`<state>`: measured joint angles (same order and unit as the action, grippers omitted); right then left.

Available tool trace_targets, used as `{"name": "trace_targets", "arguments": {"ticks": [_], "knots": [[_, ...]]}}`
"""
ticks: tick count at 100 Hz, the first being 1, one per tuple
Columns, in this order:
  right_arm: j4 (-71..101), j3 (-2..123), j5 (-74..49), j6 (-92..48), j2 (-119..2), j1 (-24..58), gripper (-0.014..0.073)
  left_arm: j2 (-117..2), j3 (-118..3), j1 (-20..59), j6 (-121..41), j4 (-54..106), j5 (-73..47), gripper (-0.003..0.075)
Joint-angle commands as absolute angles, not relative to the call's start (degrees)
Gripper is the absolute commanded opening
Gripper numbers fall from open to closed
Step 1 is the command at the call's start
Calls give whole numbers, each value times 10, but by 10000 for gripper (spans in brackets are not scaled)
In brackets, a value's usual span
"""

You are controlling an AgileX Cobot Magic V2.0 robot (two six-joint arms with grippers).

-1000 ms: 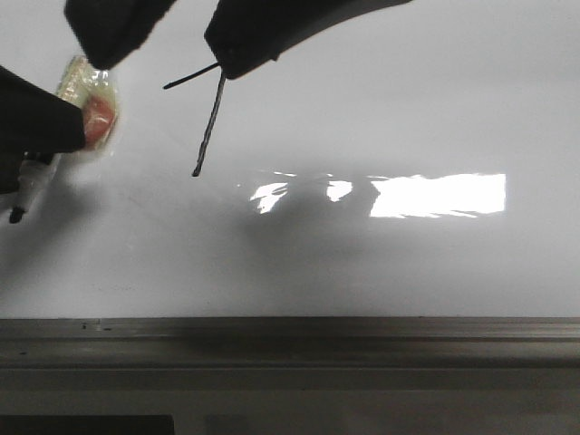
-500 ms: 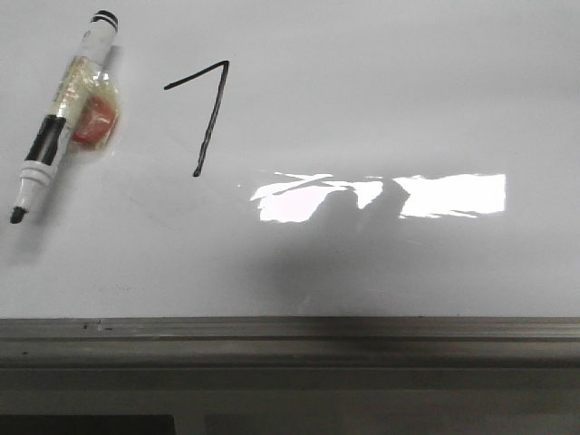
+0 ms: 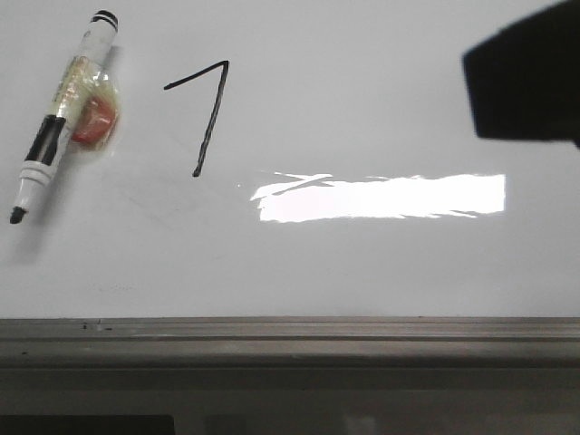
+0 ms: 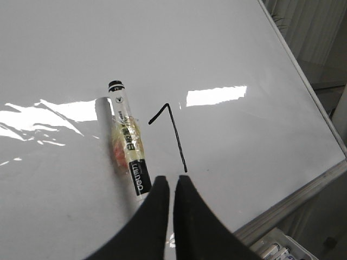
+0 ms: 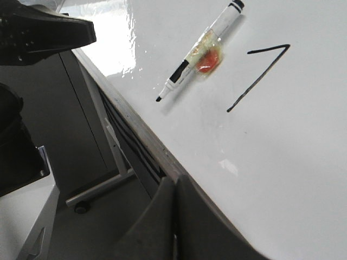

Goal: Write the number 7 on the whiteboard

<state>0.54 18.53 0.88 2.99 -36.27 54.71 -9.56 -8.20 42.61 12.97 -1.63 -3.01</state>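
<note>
A: Number 7 down in thin black ink on the whiteboard, a short slanted top stroke joined to a longer slanting downstroke. Reads as finished.

B: Marker lying loose at nine o'clock from the figure, just beside it, uncapped tip toward six o'clock. White barrel, black band, a lump of yellowish clear tape and an orange pad stuck midway.

A: Left gripper with jaws pressed together, nothing between them, hanging near the marker's tip end and clear of the board. Right gripper likewise closed and empty, out over the grey metal rail.

B: Dark block at two o'clock in the front view, likely an arm; too blurred to say more.

A: For the step in hand, probably just backing off: lift straight away from the board, nothing dragged across wet ink. Glossy face, so smears would come easily.

B: Round barrel on a slick board, might roll if nudged, though the tape lump should brake it. Best left alone.
</note>
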Motion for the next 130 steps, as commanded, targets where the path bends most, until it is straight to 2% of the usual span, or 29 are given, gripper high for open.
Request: {"name": "trace_targets", "arguments": {"ticks": [1, 31, 130], "knots": [[-3, 149, 100, 23, -328, 545, -67, -84, -82, 424, 131, -25, 10, -18], [0, 49, 123, 23, -265, 545, -67, -75, -65, 424, 131, -25, -6, -18], [0, 48, 127, 23, -264, 545, -67, -75, -65, 424, 131, -25, -7, -18]]}}
